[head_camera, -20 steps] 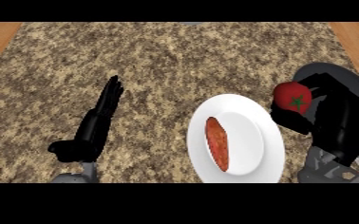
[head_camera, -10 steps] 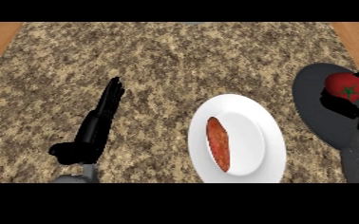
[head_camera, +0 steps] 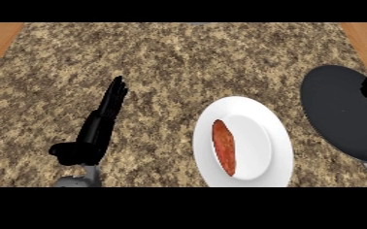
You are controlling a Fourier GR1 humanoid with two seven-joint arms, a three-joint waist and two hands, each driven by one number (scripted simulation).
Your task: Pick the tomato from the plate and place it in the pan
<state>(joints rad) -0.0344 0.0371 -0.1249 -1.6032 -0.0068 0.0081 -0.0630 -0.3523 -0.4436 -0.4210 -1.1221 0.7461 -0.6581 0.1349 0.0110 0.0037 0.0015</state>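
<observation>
Left hand (head_camera: 98, 123) rests at the near left of the counter (head_camera: 179, 63), fingers straight and together, pointing away toward the far side; it holds nothing and touches nothing but the counter. A bit of grey forearm (head_camera: 75, 180) shows at the near edge below it.

Right hand shows only as a small black bit at the right edge, over the pan, so nothing can be said of its fingers.

White plate (head_camera: 276, 165) sits near right of centre, well apart from the left hand. On it lies one reddish elongated piece of food (head_camera: 224, 146) (a slice or strip; what it is exactly cannot be told), running near-to-far, left of the plate's middle.

Dark pan (head_camera: 333, 109) sits at the right edge, cut off by the frame, just beside the plate's far right rim with a narrow strip of counter between them. The visible part of the pan's inside shows only dark surface.

Tomato: not visible on the plate, nor in the part of the pan that shows. Where it is cannot be told.

Wooden edging (head_camera: 10, 34) shows at the far left and far right corners of the counter.
</observation>
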